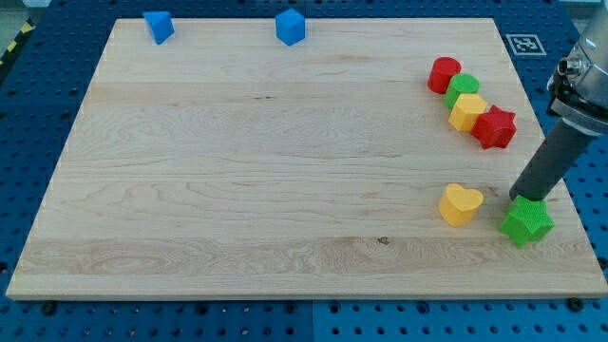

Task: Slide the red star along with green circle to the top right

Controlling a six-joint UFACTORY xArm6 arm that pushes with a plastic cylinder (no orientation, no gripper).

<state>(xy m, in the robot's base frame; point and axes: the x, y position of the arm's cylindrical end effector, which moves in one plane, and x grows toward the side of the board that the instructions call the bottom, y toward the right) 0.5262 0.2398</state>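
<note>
The red star (495, 127) lies at the view's right, at the lower end of a touching diagonal row. Up and left of it in that row are a yellow block (466, 111), the green circle (464, 86) and a red block (443, 74). My tip (519, 198) is below the red star, at the top edge of a green star (526, 222) near the board's right edge. The rod rises up and to the right from there.
A yellow heart (460, 203) lies left of the green star. Two blue blocks (159, 26) (290, 27) sit at the board's top edge. The wooden board (237, 171) rests on a blue perforated table; its right edge is close to the green star.
</note>
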